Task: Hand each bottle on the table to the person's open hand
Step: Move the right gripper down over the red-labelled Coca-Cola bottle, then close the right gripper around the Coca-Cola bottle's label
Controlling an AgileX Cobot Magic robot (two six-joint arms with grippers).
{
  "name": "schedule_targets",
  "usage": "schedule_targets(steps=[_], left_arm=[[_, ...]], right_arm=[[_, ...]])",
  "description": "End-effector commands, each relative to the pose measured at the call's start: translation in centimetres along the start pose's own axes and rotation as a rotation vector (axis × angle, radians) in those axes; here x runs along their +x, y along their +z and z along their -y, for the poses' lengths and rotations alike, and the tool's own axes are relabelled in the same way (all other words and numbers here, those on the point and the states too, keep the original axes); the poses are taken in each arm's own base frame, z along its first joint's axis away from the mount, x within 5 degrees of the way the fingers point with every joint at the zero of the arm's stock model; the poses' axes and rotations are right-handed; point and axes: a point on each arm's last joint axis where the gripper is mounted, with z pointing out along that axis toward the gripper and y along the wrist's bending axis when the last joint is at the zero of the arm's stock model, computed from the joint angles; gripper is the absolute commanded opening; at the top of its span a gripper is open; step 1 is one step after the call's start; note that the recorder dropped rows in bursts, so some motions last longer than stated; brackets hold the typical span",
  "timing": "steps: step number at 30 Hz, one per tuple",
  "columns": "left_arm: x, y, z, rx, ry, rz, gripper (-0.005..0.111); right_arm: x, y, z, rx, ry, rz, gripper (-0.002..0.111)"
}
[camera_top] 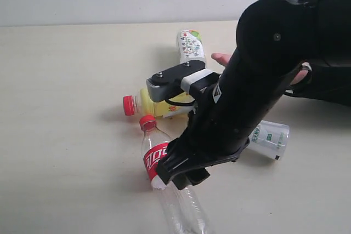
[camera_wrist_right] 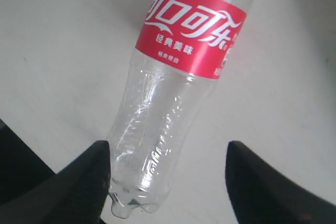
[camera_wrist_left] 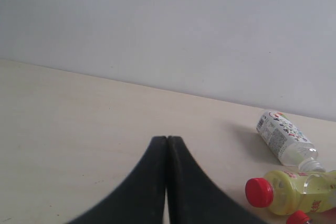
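The clear bottle [camera_top: 155, 157] with a red label and cap lies on the table [camera_top: 66, 108]. My right gripper [camera_top: 178, 178] hovers open over its lower body. In the right wrist view that clear bottle [camera_wrist_right: 178, 77] lies between the spread fingers of the right gripper [camera_wrist_right: 168, 148], close beside one finger [camera_wrist_right: 84, 182]. The yellow bottle [camera_top: 153, 105] [camera_wrist_left: 296, 192] with a red cap lies just behind it. The short patterned bottle [camera_top: 190, 45] [camera_wrist_left: 281, 136] lies farther back. A white bottle with a green label [camera_top: 270, 138] pokes out from under my right arm. My left gripper [camera_wrist_left: 167, 140] is shut and empty, away from the bottles.
A person's open hand [camera_top: 222, 58] rests on the table behind my right arm, mostly hidden by it. The bulky black right arm [camera_top: 263, 80] covers the right side of the exterior view. A pale wall [camera_wrist_left: 168, 24] runs behind the table's far edge.
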Motion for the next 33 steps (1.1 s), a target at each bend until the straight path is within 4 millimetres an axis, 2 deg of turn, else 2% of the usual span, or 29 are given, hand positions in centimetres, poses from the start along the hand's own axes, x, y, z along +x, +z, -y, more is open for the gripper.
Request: schedule_targets(steps=[1, 5, 11, 15, 21, 33], left_arm=[[-0.1, -0.1, 0.0, 0.001, 0.007, 0.016, 0.002], [-0.1, -0.1, 0.0, 0.001, 0.007, 0.016, 0.002], [-0.1, -0.1, 0.0, 0.001, 0.007, 0.016, 0.002], [-0.1, -0.1, 0.0, 0.001, 0.007, 0.016, 0.002], [-0.1, -0.1, 0.0, 0.001, 0.007, 0.016, 0.002], [-0.1, -0.1, 0.0, 0.001, 0.007, 0.016, 0.002]], right_arm=[[-0.3, 0.1, -0.6, 0.006, 0.037, 0.029, 0.068], [-0.9, 0.7, -1.7, 0.052, 0.038, 0.073, 0.068], [-2.7, 2.0, -3.0, 0.189, 0.055, 0.006, 0.068], [-3.4, 3.6, -3.9, 0.217, 0.083, 0.018, 0.068], [-3.4, 6.1, -3.7, 0.237, 0.121, -0.034, 0.068], [-3.6, 7.4, -3.4, 0.267, 0.160, -0.019, 0.068]])
